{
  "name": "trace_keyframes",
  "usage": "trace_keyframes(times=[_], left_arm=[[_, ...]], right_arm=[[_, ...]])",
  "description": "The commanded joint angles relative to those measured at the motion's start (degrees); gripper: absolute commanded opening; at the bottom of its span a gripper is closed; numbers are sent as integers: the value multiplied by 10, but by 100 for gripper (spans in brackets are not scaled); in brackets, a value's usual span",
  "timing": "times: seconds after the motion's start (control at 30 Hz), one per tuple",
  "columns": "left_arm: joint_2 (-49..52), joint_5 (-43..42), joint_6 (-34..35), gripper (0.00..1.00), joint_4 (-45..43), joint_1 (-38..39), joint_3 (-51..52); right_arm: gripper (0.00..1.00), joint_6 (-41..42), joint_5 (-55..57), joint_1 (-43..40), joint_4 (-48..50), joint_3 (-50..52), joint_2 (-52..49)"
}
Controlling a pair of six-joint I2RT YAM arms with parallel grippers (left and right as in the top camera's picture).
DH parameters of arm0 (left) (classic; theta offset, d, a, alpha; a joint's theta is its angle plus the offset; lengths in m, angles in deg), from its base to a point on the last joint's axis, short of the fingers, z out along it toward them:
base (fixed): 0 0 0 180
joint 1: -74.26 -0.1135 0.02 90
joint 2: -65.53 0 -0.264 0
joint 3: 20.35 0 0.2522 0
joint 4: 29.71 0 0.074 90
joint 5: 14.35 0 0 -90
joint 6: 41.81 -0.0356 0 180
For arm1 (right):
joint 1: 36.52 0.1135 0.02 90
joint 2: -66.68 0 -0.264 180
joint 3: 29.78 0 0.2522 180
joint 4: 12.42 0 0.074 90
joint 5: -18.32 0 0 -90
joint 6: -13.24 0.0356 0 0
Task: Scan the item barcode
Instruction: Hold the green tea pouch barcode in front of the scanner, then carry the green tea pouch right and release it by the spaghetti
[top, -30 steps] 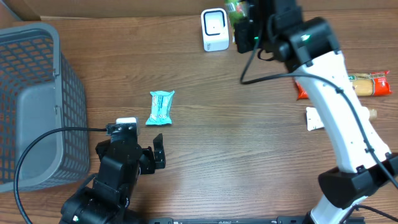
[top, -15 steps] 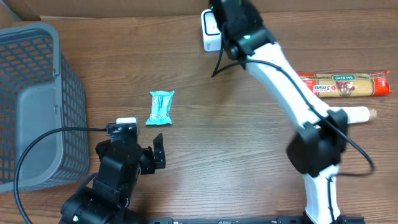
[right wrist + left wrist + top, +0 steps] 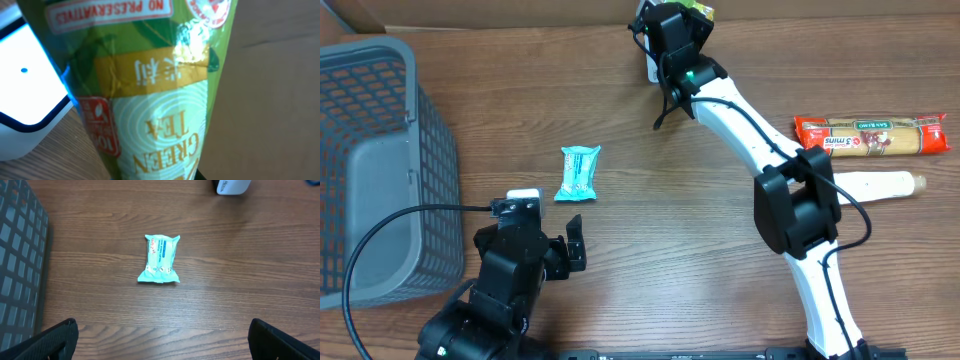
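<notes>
- The green tea packet fills the right wrist view. It is a glossy green pouch with a yellow band, and the words "GREEN TEA" read upside down.
- The white scanner, with its dark frame and a small blue dot, is just beside the packet on the left of this view.
- In the overhead view only a small green corner of the packet shows, at the far edge of the table, next to the right gripper.
- The right gripper has its jaws pressed together and pinches the packet. The fingers themselves do not show in the wrist view.
- The left gripper is high above the table at the near side, its jaws spread wide and holding nothing.
- A small teal packet lies flat on the wood in front of the left gripper, apart from it.
- A grey mesh basket stands at the left edge.
- A red pasta pack and a cream tube lie at the right side, near each other.
</notes>
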Motion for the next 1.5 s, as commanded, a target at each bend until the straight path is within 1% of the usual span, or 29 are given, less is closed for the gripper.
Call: trace_keyframes(times=[0.0,0.07,0.23,0.33,0.9,1.13,1.23,1.3,1.47], left_arm=[[-1,8,8,99,-2,4,3],[-1,8,8,100,-2,4,3],[-1,8,8,100,-2,4,3],[-1,8,8,100,-2,4,3],[-1,8,8,100,-2,4,3],[-1,8,8,100,-2,4,3],[-1,8,8,100,-2,4,3],[-1,8,8,99,-2,4,3],[-1,8,8,100,-2,4,3]], right_arm=[[4,-47,14,-14,35,-17,-28],[4,-47,12,-16,56,-17,-40],[4,-46,8,-19,149,-17,-74],[4,-47,6,-19,169,-17,-82],[4,-47,14,-24,177,-17,-84],[4,-40,15,-24,172,-17,-55],[4,-1,-5,-22,116,-17,-17],[4,41,-39,-22,48,-17,19],[4,135,-83,-22,-70,-17,109]])
